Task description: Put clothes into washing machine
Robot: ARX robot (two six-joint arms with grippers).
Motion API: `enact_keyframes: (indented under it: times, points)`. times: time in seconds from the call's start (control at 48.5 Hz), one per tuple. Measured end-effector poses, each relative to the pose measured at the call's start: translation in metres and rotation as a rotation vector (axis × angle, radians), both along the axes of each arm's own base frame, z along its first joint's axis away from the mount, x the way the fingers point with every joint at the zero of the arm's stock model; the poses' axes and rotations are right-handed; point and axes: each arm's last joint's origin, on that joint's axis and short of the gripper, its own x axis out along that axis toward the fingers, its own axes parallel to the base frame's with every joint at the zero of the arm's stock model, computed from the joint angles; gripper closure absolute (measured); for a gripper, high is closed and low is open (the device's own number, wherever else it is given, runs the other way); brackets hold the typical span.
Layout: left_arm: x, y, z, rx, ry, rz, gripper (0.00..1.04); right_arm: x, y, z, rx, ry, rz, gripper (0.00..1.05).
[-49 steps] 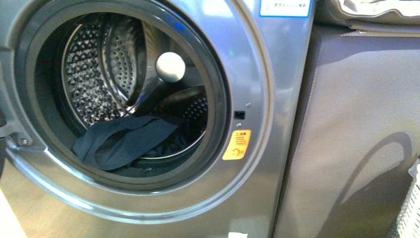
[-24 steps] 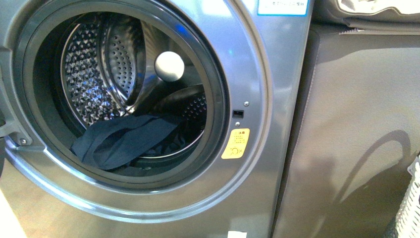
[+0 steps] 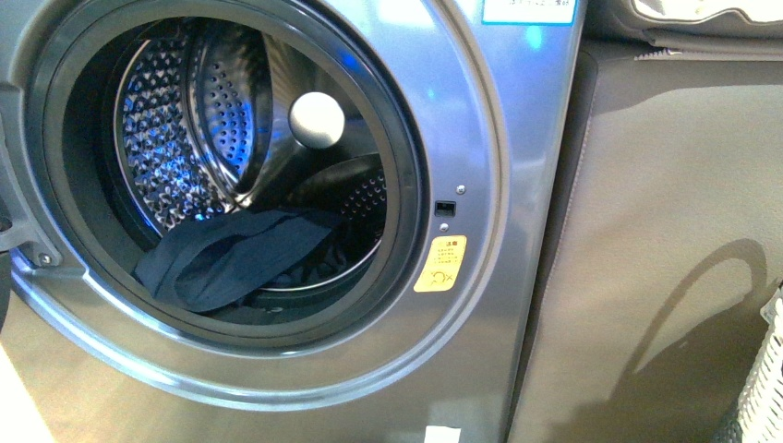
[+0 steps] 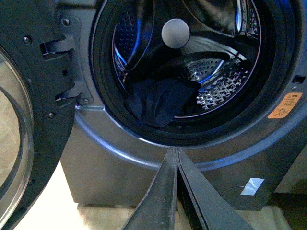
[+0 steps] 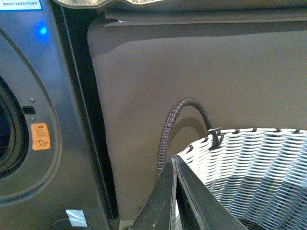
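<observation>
The dark navy clothes [image 3: 231,258] lie in the bottom of the steel drum, draped over the lower lip of the porthole of the grey-silver washing machine [image 3: 480,185]. From the left wrist the same clothes [image 4: 160,100] sit well inside the round opening, and my left gripper [image 4: 174,149] is shut and empty, outside the machine [image 4: 105,158] below the porthole rim. Beside the machine [image 5: 48,96], over a white basket, my right gripper [image 5: 174,158] is shut with nothing in it. Neither gripper shows in the front view.
The porthole door [image 4: 29,96] stands swung open on the hinge side. A grey-brown flat-sided unit [image 3: 665,240] stands right of the machine. A white woven basket [image 5: 249,172] with a dark ribbed handle sits on the floor before it. Beige fabric [image 3: 683,18] lies on top of the unit.
The front view has shifted only slightly; blue reflections in the drum changed. The clothes lie in the same place.
</observation>
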Motion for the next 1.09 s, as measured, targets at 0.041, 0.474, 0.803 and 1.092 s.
enact_keyframes:
  times: [0.041, 0.474, 0.803, 1.092]
  points:
    - [0.0, 0.0, 0.0, 0.0, 0.0, -0.001, 1.01, -0.002, 0.0, -0.003, 0.0, 0.0, 0.002, 1.02]
    - [0.0, 0.0, 0.0, 0.0, 0.0, 0.0, 1.01, -0.015, 0.0, -0.02, 0.0, 0.001, 0.003, 1.02]
    - [0.0, 0.0, 0.0, 0.0, 0.0, 0.0, 1.01, -0.024, 0.0, -0.029, 0.0, -0.003, 0.003, 1.02]
    - [0.0, 0.0, 0.0, 0.0, 0.0, 0.0, 1.01, -0.032, 0.0, -0.032, 0.0, -0.003, 0.003, 1.02]
